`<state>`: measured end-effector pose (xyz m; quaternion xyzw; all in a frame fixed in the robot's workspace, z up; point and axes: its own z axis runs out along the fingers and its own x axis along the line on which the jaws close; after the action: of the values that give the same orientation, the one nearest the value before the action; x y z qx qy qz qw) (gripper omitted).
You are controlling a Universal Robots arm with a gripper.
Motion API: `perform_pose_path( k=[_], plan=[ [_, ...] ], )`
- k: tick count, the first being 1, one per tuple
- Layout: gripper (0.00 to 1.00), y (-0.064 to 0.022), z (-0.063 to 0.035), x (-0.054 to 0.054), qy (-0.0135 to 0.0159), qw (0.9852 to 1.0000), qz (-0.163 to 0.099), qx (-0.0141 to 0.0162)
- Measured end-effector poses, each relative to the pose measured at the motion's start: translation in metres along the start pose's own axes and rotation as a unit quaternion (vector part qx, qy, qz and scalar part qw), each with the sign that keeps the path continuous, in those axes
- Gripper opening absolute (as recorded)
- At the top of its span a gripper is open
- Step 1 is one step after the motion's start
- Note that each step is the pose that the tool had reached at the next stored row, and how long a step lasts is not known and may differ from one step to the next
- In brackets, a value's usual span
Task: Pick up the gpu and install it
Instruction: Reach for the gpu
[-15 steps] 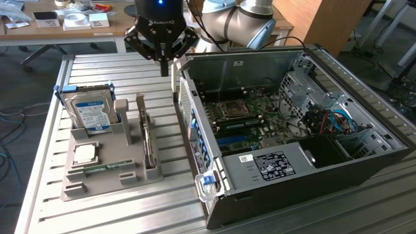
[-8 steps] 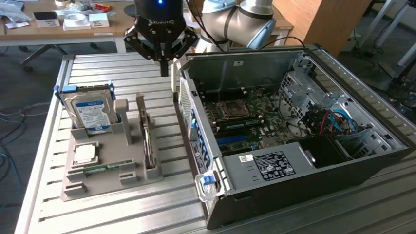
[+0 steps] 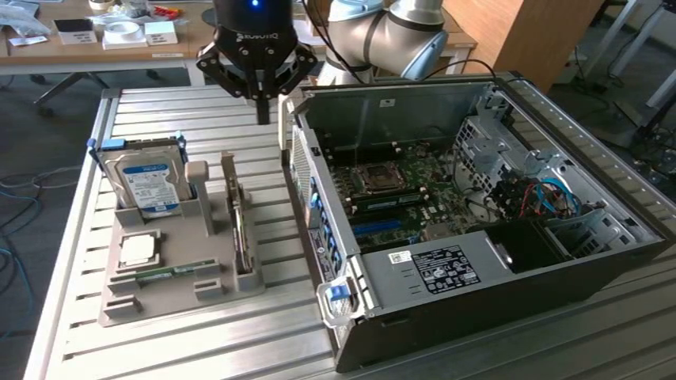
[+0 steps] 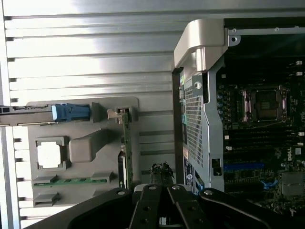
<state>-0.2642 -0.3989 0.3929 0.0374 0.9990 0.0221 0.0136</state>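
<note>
The gpu (image 3: 242,227) stands on edge in a slot of the grey holder tray (image 3: 138,305), a thin green card with a metal bracket at its far end. In the wrist view the gpu (image 4: 127,148) appears as a narrow green strip. My gripper (image 3: 262,111) hangs above the table, to the right of the card, between the tray and the open computer case (image 3: 349,317). Its black fingers are shut with nothing between them. In the wrist view the gripper (image 4: 162,175) points down near the card, not touching it.
On the same tray stand a blue-labelled hard drive (image 3: 148,182), a processor chip (image 3: 138,249) and a RAM stick (image 3: 169,273). The case lies open with its motherboard (image 3: 396,186) and blue slots (image 3: 385,229) exposed. A cluttered desk (image 3: 106,47) sits behind the slatted metal table (image 3: 211,348).
</note>
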Motion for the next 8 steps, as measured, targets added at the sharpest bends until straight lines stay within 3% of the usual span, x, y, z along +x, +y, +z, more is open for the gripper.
perform_pose_path(
  k=[8],
  plan=[
    [0.11, -0.001, -0.0002, 0.014, 0.0, 1.0, 0.0, -0.0001]
  ],
)
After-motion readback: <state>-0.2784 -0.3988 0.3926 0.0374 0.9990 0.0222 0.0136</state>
